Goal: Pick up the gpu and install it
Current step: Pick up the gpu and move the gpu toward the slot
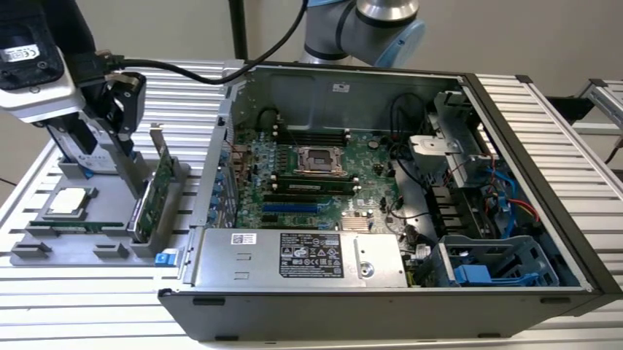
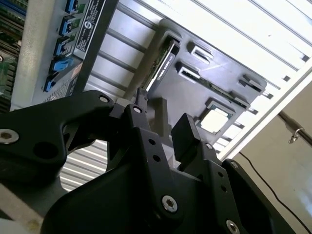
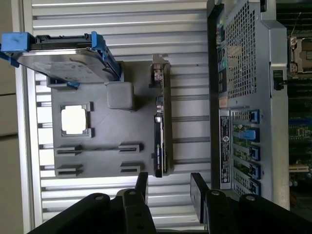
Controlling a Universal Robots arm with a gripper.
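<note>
The gpu (image 1: 151, 191) is a green card standing on edge in a slot of the grey holder tray (image 1: 98, 249) at the exterior view's left, its silver bracket at the far end. In both wrist views it shows edge-on (image 3: 160, 141) (image 2: 164, 57). My gripper (image 1: 122, 127) hangs above the tray, over the gpu and apart from it. Its black fingers are open with nothing between them in both wrist views (image 3: 169, 187) (image 2: 163, 129), and the gap lines up roughly with the card's edge.
A silver hard drive with blue rails (image 1: 78, 149) (image 3: 68, 63) stands in the tray beside my gripper. A square processor (image 1: 66, 200) (image 3: 74, 119) and a thin memory stick (image 1: 78, 224) lie there too. The open computer case (image 1: 545, 182) shows its motherboard (image 1: 311, 168) and power supply (image 1: 292, 255).
</note>
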